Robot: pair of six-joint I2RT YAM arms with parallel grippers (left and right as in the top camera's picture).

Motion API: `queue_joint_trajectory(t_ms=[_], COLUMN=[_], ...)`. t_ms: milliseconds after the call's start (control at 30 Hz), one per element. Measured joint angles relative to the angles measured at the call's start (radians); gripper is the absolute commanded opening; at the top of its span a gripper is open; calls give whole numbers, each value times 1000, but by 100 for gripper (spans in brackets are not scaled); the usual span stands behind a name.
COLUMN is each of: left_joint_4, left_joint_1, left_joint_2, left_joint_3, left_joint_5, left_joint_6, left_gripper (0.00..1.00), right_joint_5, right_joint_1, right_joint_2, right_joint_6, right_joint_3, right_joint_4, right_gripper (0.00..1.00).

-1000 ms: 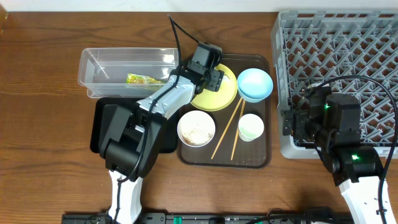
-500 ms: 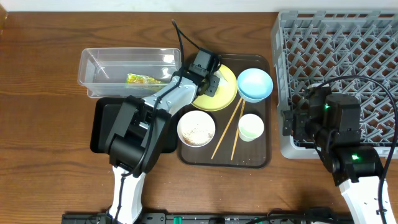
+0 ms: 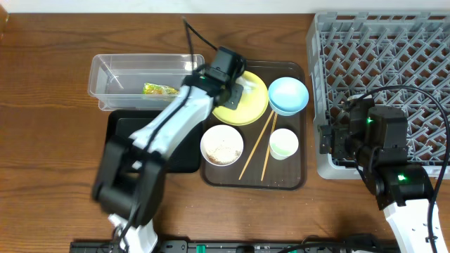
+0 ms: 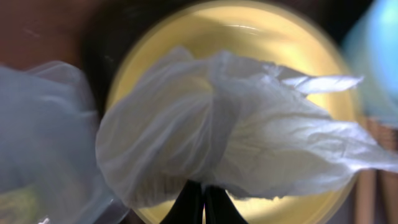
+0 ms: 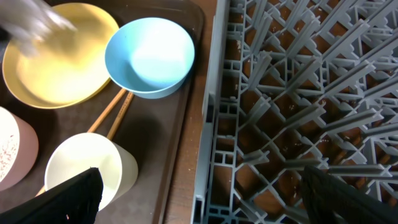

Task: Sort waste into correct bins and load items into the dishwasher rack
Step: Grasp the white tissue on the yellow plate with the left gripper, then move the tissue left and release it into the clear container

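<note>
Left end effector [image 4: 202,202] clamped crumpled white paper scrap [image 4: 236,137] over round yellow plate [image 4: 249,31]; likely light, soft, tearable, bunched fold best hold; right end effector [image 5: 205,199] gaped

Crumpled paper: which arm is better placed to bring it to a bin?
Left. The left gripper is shut on the paper over the yellow plate, near the clear tub; the right gripper is open by the rack.

Wrapper [image 3: 160,89] in tub [image 3: 99,70], rack [image 3: 380,42] far R
</note>
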Motion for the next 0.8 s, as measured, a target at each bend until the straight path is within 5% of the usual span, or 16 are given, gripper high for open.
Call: queue_joint_trajectory(t_ms=[367,567,800], left_joint_4=[-51,-63,-147], left_joint_1=[178,288,296], left_joint_2=[-204,-177,-181], left_joint_3=[0,0,0], left_joint_5=[-3,-5,-7], left_joint_6=[-24,-28,-49], left_gripper=[7,47,56], right_joint_5=[0,0,0], right_joint_1=[0,0,0], right_joint_2=[0,0,0], right_joint_6=[0,0,0], right_joint_3=[0,0,0], right_joint_4=[0,0,-4], right_gripper=[99,99,99])
